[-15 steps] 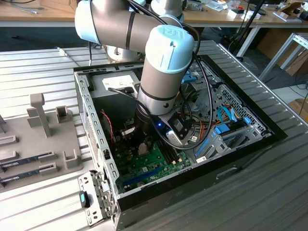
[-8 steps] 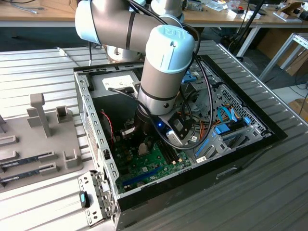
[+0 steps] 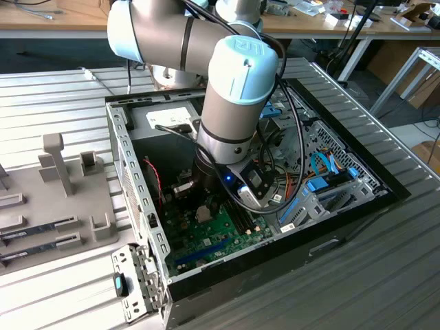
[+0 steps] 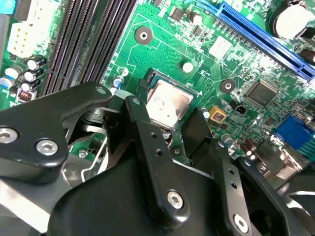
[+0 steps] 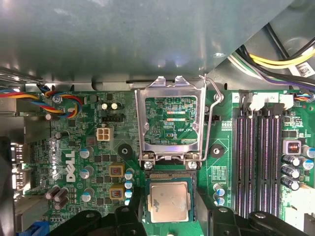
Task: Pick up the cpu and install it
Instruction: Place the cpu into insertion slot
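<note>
The cpu lies flat inside the socket on the motherboard. The socket's hinged lid stands swung up and open just behind it, and the memory slots run well off to one side of the socket.

The gripper hangs directly over the socket. Its fingers are spread to either side of the chip, and a sliver of dark socket rim shows between each one and the chip's edge. They look open and are not clamping it.

The chip is probably light, stiff and thin, with a smooth metal top that gives little purchase. Its underside and the socket contacts are likely delicate. The sound hold is on two opposite green edges, kept level and lightly squeezed, never on the top plate.
</note>
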